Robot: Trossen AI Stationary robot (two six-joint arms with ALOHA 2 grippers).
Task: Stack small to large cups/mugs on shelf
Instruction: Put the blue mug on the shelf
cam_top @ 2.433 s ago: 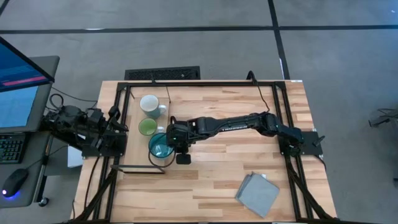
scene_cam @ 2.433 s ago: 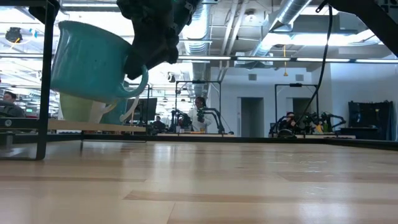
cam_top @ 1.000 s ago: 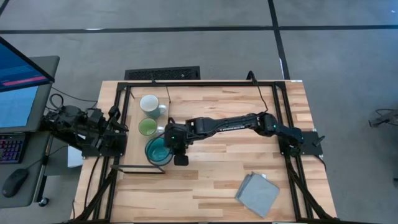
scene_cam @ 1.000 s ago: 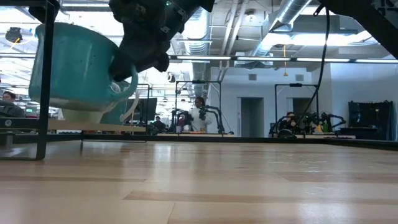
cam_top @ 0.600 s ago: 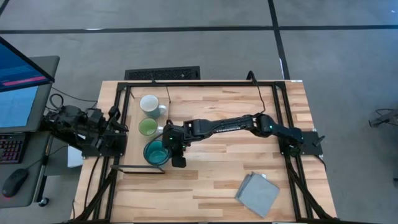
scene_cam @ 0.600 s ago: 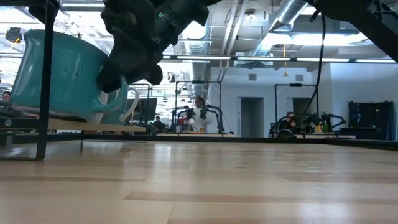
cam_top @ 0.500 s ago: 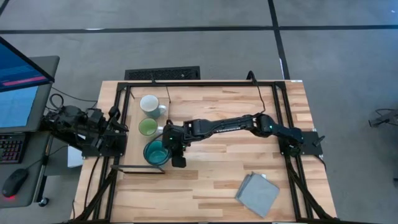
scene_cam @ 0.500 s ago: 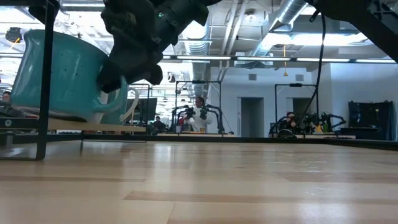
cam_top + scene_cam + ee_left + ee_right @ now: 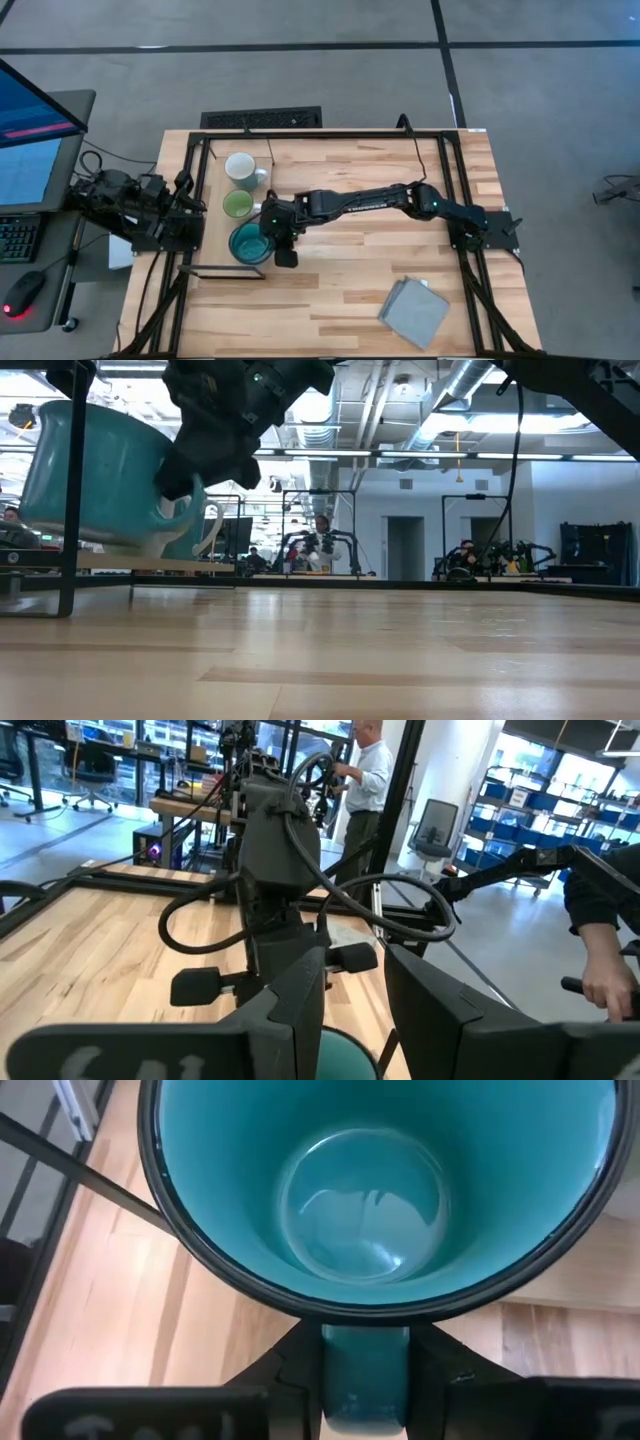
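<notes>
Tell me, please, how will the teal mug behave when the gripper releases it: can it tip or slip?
The teal mug looks rigid and glazed, so probably slippery. The right gripper pinches only its handle, and the low view shows it tilted, so it may rock or swing. Its wide body should resist tipping.

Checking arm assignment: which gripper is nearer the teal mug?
Right. The right gripper has its fingers shut on the teal mug by its handle, at the shelf. The left gripper waits apart at the table's left edge.
</notes>
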